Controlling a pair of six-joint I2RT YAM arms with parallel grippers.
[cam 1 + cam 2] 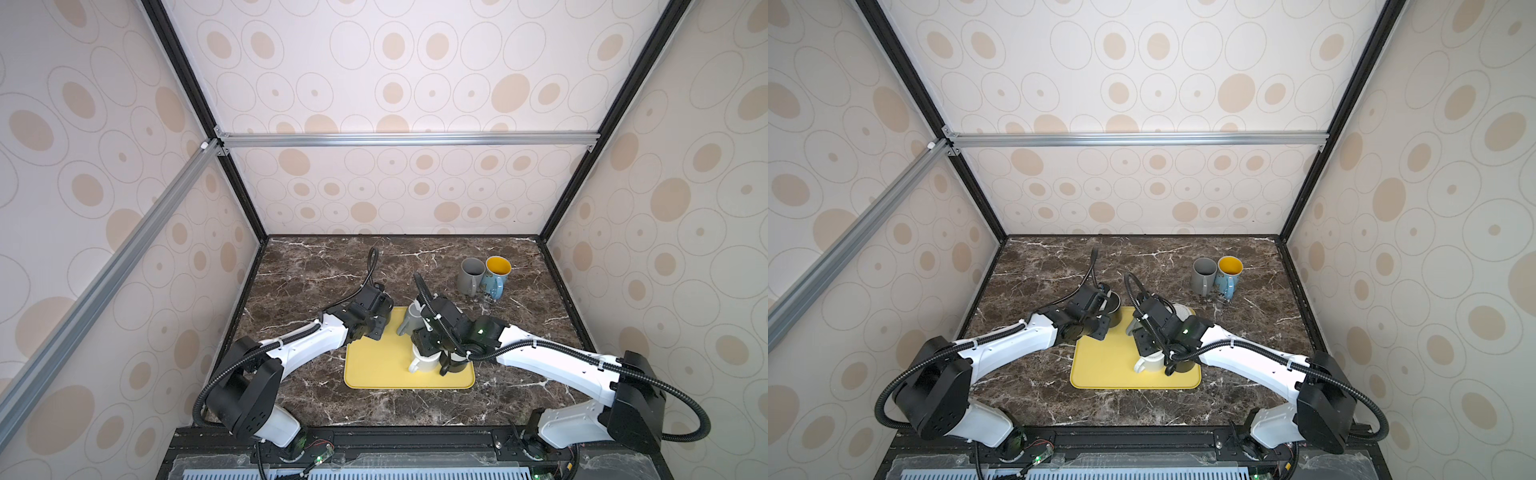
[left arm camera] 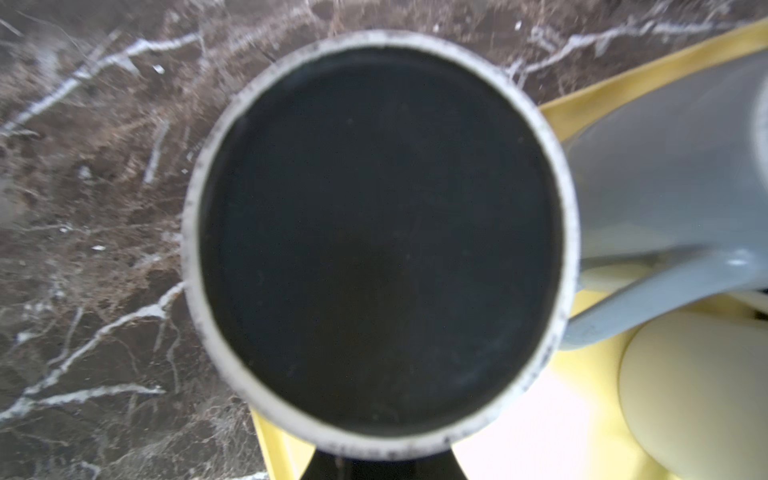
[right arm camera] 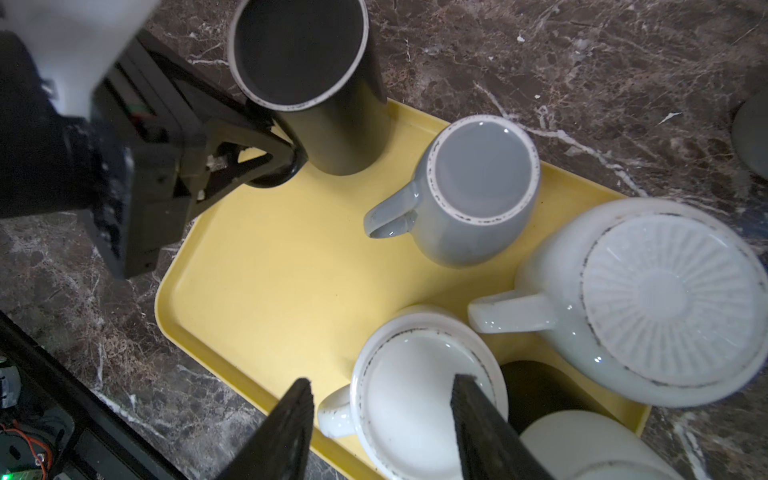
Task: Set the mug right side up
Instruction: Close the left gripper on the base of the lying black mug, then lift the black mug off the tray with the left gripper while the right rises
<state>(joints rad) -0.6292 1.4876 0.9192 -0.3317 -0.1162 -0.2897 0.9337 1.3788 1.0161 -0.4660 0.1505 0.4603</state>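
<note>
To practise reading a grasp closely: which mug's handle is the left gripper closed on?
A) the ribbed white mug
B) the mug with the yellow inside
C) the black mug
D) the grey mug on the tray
C: in the right wrist view the left gripper is shut on the looped handle of the black mug.

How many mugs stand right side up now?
2: a gray mug and, beside it, a blue mug, both on the table at back right. Others may be hidden on the tray.

Black mug (image 3: 316,83) stands upside down at yellow tray (image 3: 270,270) corner.
</note>
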